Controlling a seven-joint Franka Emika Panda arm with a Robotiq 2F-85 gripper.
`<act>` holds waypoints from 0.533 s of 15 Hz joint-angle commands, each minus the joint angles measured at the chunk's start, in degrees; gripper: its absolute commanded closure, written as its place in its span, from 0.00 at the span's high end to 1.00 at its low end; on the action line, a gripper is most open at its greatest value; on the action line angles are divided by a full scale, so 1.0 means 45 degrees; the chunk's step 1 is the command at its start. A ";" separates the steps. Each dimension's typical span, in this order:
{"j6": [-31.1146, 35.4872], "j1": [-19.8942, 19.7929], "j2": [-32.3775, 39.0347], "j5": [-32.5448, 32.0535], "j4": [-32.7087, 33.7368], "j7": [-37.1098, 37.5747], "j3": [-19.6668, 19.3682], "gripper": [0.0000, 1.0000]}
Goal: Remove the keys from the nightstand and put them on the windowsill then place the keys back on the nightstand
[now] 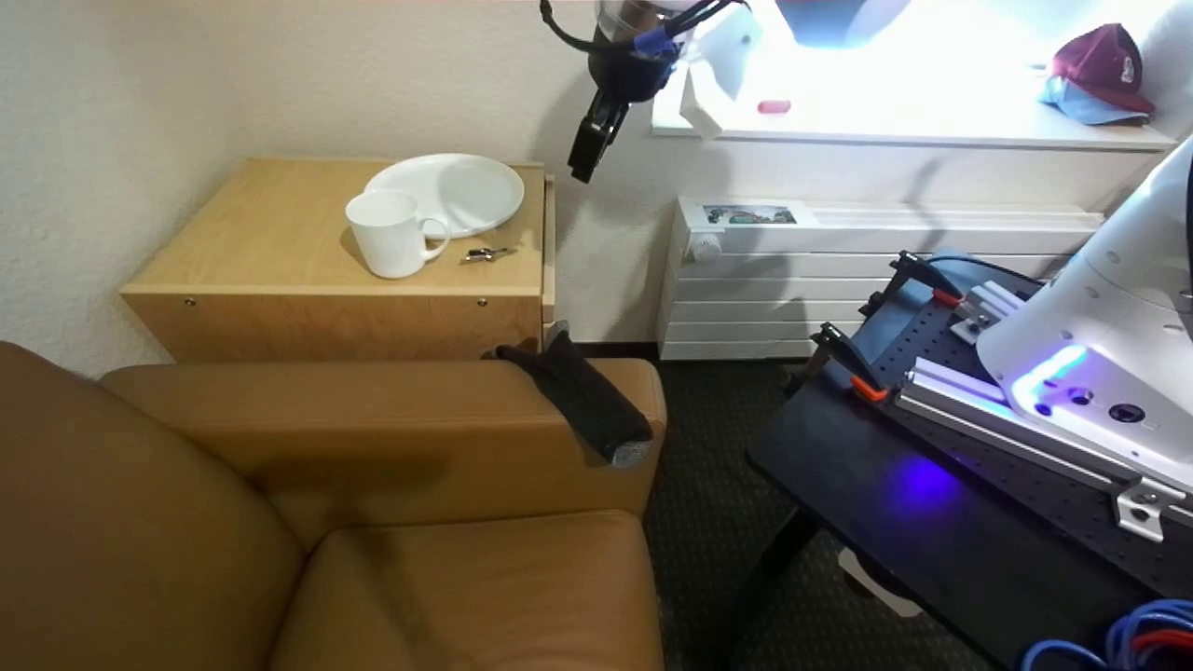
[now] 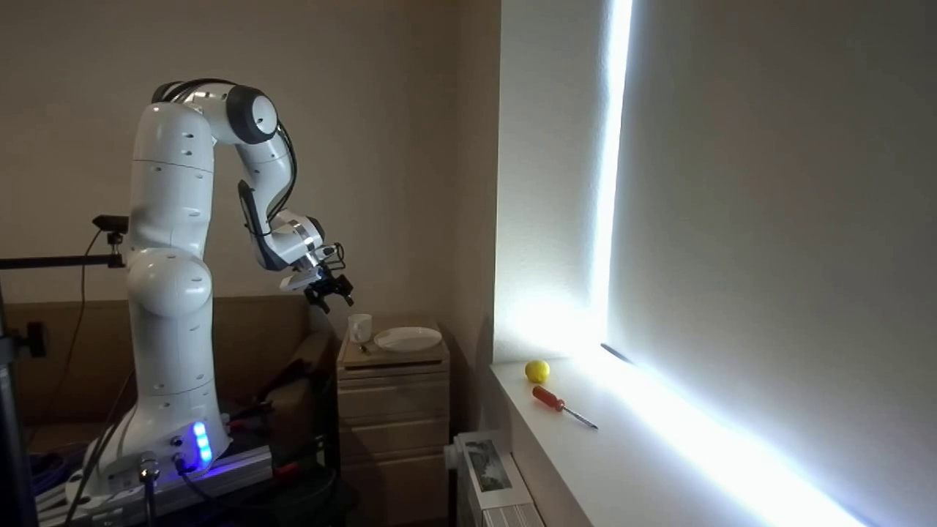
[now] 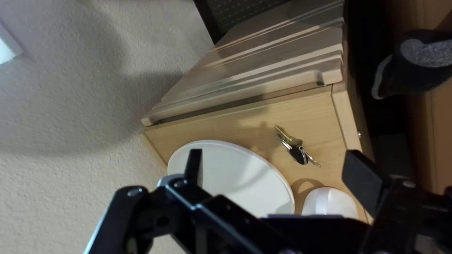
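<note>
Hovering empty and spread wide, the hand (image 3: 275, 165), well apart from the keys (image 3: 297, 148) on the nightstand (image 1: 284, 228).

Wrist view near, facing down, exterior views farther, sharing the nightstand (image 1: 289, 233)

Fierce glare floods the long, flat white windowsill (image 1: 895, 110) in both exterior views, and a broad shadow darkens the rough pale wall (image 3: 81, 113) in the wrist view!

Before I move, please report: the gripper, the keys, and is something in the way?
Gripper open, empty. Keys lying on wooden nightstand. White mug and white plate close by, may crowd the approach.
</note>
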 commanded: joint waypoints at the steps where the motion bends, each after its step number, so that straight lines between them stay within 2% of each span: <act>1: 0.0834 -0.0184 0.2502 -0.0454 0.0872 -0.0925 -0.0386 1.00; 3: 0.1687 0.0007 0.3796 -0.1082 0.1723 -0.1255 -0.0915 1.00; 5: 0.2152 -0.0021 0.5289 -0.1145 0.2859 -0.2580 -0.1033 1.00; 6: 0.2869 0.1581 0.5475 0.0082 0.3220 -0.3964 -0.2635 1.00; 7: 0.2675 0.1991 0.5941 0.0618 0.3759 -0.4845 -0.2883 1.00; 8: 0.1871 0.1206 0.6794 -0.0122 0.4478 -0.4867 -0.1900 1.00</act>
